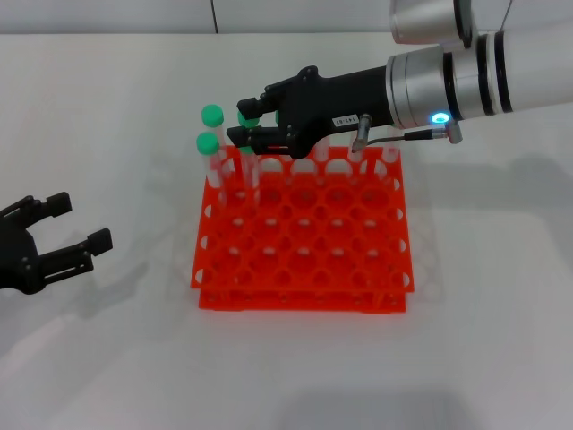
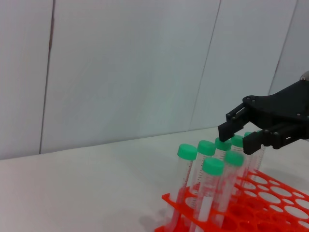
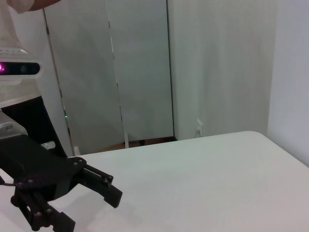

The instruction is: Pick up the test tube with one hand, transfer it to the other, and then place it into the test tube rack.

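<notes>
The right end effector (image 1: 246,125) reaches over the far left corner of the test tube rack (image 1: 304,235), its fingers closed around the green cap of the test tube (image 1: 248,119). The tube stands upright among other capped tubes (image 1: 209,143). It looks light, stiff and smooth, so gripping just at the ribbed cap seems safest. The left end effector (image 1: 63,235) waits released near the left, above the surface (image 1: 107,358).
</notes>
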